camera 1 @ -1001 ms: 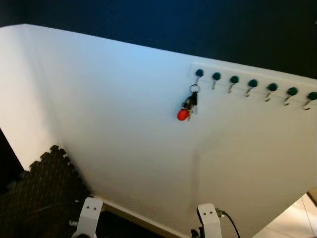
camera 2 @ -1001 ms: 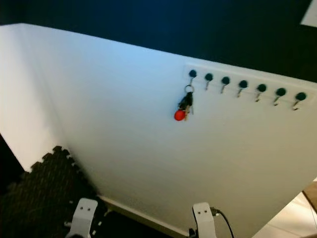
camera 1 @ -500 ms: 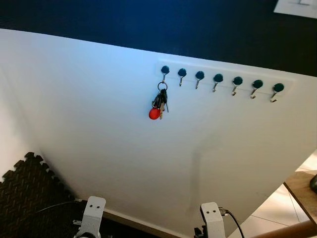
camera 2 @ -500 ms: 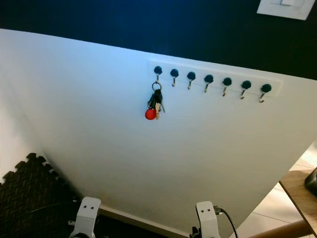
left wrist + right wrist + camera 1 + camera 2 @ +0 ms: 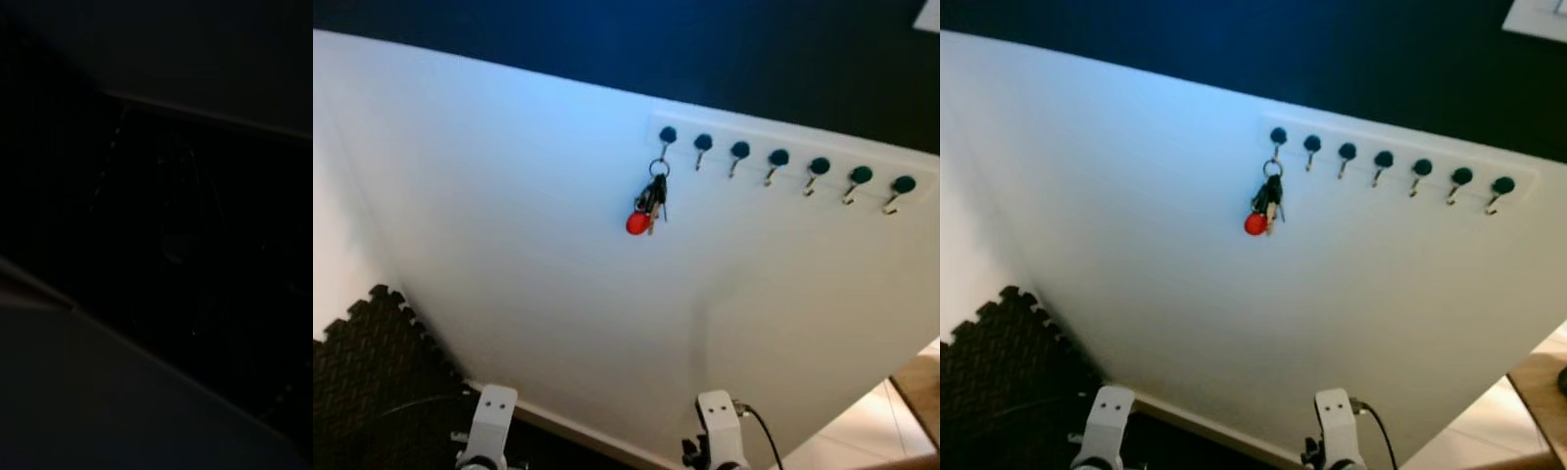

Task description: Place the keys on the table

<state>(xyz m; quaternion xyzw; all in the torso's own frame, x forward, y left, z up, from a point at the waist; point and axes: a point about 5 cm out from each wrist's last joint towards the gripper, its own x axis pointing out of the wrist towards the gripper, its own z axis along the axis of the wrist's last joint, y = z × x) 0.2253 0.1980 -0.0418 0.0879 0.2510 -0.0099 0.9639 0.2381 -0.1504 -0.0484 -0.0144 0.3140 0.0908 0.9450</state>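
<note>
The keys [image 5: 647, 203] hang from the leftmost hook [image 5: 667, 136] of a white wall rack [image 5: 783, 162]. A black foam mat [image 5: 367, 362] lies below at my left. My arms hang low; whether either claw is open, I cannot tell.

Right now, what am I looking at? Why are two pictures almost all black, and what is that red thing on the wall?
These pictures come from a walking robot. Two are from cameras in its head, facing a white wall. The silver pieces at the bottom are its left arm and right arm, hanging down. The red thing is a tag on a bunch of keys, hanging from the first hook in a row of hooks. The black pictures come from wrist cameras, sitting in shadow. Nothing is held yet.
</note>
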